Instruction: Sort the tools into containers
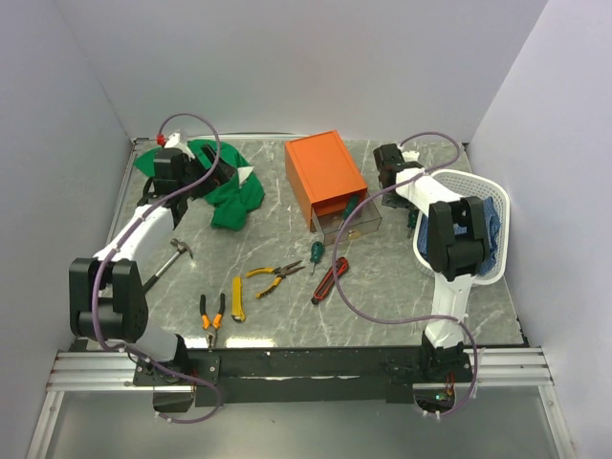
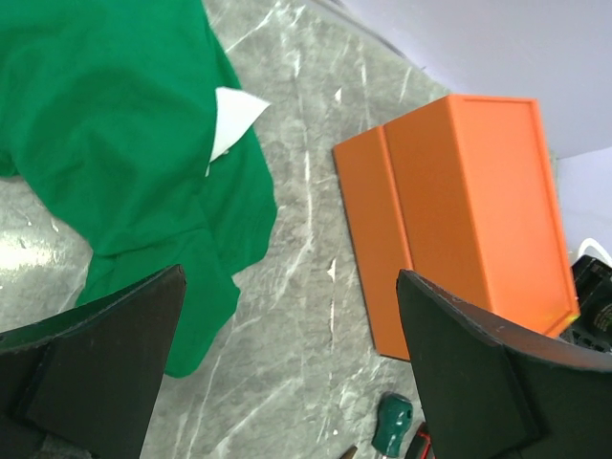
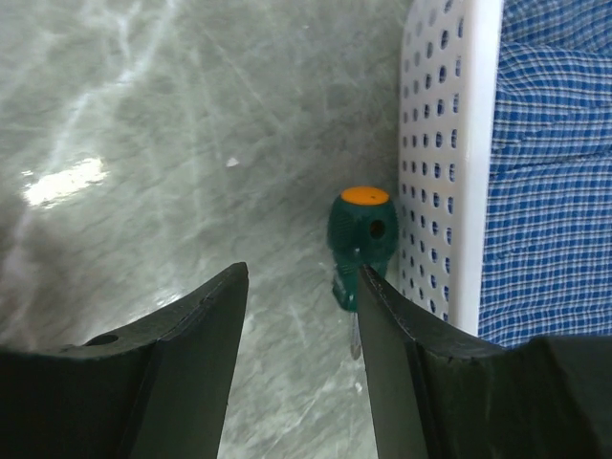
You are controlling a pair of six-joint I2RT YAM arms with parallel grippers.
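The orange box (image 1: pixel 325 175) stands at the back middle, with one clear drawer (image 1: pixel 348 225) pulled out in front and a green screwdriver (image 1: pixel 352 207) in it. On the table lie a hammer (image 1: pixel 173 258), orange-black pliers (image 1: pixel 212 314), a yellow knife (image 1: pixel 237 298), yellow pliers (image 1: pixel 275 276), a green screwdriver (image 1: pixel 315 253) and a red-black knife (image 1: pixel 330 280). My left gripper (image 1: pixel 214 178) (image 2: pixel 289 287) is open and empty above a green cloth, left of the box (image 2: pixel 469 210). My right gripper (image 1: pixel 390 168) (image 3: pixel 301 287) is open, just above another green screwdriver (image 3: pixel 362 234) with an orange cap.
A green cloth (image 1: pixel 228 194) (image 2: pixel 115 143) lies at the back left. A white perforated basket (image 1: pixel 497 206) (image 3: pixel 435 143) holding a blue checked cloth (image 3: pixel 550 153) stands at the right, close against the orange-capped screwdriver. White walls close in the back and sides.
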